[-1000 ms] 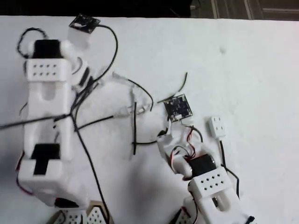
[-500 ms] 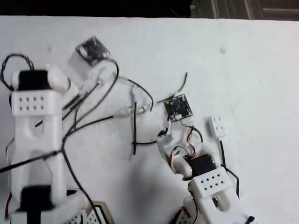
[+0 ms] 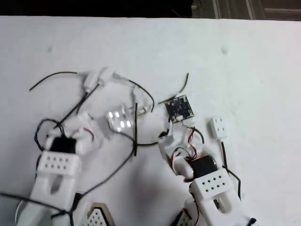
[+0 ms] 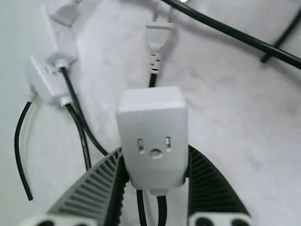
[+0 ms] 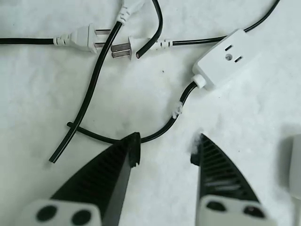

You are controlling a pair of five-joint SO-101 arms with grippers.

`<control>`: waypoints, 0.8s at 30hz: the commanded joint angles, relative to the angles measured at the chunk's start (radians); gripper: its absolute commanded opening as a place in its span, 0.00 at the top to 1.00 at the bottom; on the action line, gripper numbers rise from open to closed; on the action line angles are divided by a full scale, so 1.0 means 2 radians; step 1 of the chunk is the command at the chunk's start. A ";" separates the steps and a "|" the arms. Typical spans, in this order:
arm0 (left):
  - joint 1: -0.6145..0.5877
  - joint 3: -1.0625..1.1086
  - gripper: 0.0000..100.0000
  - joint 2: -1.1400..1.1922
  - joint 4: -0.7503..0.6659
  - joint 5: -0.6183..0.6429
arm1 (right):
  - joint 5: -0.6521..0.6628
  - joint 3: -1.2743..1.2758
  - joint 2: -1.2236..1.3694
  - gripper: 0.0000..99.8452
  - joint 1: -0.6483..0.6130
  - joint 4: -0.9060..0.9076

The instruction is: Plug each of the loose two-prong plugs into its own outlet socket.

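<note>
outlet socket (image 4: 153,127) held in left claw (image 4: 155,160), plug (image 4: 158,35) beyond

Table: white matte tabletop (image 3: 244,61).
Socket: a white rectangular plastic outlet block (image 5: 225,59) on a black cord lies face up just ahead of the right pincer (image 5: 164,146).
Plugs: two white two-prong plugs (image 5: 82,37) (image 5: 123,50) lie prongs to prongs, farther ahead.
Cable: a loose thin black cable (image 5: 89,103) runs slantwise beside the pincer's dark finger.

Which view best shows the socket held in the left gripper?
The left wrist view: the socket faces the camera, slots clear, in the left gripper. The high view doesn't show it clearly. The right wrist view shows an ungripped socket instead.
</note>
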 commanded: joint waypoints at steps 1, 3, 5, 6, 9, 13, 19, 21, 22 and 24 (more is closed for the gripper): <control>0.008 0.038 0.85 -0.078 0.023 -0.011 | -0.001 -0.003 0.000 0.82 0.003 -0.007; -0.007 0.039 0.75 -0.109 0.046 0.016 | -0.001 -0.003 0.000 0.82 0.003 -0.007; -0.019 0.040 0.70 -0.147 0.071 0.025 | -0.001 -0.003 0.000 0.82 0.004 -0.007; -0.020 0.040 0.69 -0.167 0.084 0.021 | -0.001 -0.003 0.000 0.82 0.004 -0.007; -0.022 0.038 0.69 -0.225 0.114 0.021 | -0.001 -0.003 0.000 0.82 0.004 -0.007; -0.033 0.041 0.70 -0.283 0.117 0.042 | -0.001 -0.003 0.000 0.82 0.004 -0.007; -0.048 0.054 0.81 -0.292 0.069 0.082 | -0.001 -0.003 0.000 0.82 0.004 -0.007; -0.049 0.071 0.82 -0.292 0.051 0.084 | -0.001 -0.003 0.000 0.82 0.004 -0.007; -0.049 0.079 0.82 -0.292 0.043 0.092 | -0.001 -0.003 0.000 0.82 0.004 -0.007; -0.049 0.091 0.82 -0.292 0.025 0.115 | -0.001 -0.003 0.000 0.82 0.004 -0.007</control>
